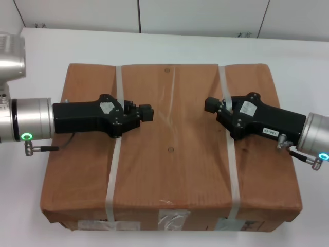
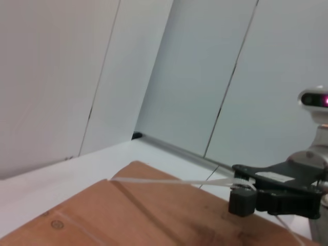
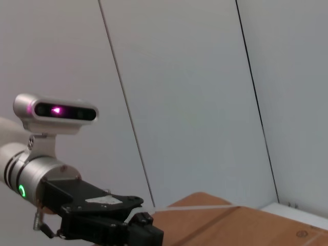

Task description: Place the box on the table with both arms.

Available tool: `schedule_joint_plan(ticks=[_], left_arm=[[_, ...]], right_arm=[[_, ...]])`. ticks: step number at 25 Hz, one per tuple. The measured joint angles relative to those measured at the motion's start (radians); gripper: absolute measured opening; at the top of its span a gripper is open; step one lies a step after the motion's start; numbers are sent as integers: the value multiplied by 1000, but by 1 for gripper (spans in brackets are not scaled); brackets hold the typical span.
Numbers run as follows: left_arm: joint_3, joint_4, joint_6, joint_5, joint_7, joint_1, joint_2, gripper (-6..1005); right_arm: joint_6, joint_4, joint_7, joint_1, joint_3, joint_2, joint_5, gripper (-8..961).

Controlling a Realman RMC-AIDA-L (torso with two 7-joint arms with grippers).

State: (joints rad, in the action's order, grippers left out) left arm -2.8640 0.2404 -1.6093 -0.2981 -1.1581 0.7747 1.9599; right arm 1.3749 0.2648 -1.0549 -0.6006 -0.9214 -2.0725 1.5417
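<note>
The brown cardboard box (image 1: 172, 154) fills the middle of the head view, with the white table (image 1: 41, 56) around it. Two whitish straps cross the box, and tape and labels show on its near side. My left gripper (image 1: 147, 113) lies over the box top, reaching inward past the left strap (image 1: 117, 154), fingers together. My right gripper (image 1: 211, 104) reaches inward past the right strap (image 1: 230, 159), fingers together. In the left wrist view the right strap (image 2: 174, 181) rises off the box (image 2: 128, 215) to the right gripper (image 2: 241, 202). The right wrist view shows the left gripper (image 3: 148, 233) over the box (image 3: 246, 225).
White wall panels (image 1: 205, 15) stand behind the table's far edge. White tabletop shows on the left, the right and beyond the box.
</note>
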Motion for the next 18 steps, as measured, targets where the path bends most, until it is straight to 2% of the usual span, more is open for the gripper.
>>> schedule_joint_plan(ticks=[6,18], left_arm=[[0,-2,91,34,-7,1,7,100],[0,-4,171,78,-20,6,23,100]], right_arm=[[-44,-32,0,-18,-16,-2,0,5],[-166,-73,-1,-47,-63,-6,0,4]])
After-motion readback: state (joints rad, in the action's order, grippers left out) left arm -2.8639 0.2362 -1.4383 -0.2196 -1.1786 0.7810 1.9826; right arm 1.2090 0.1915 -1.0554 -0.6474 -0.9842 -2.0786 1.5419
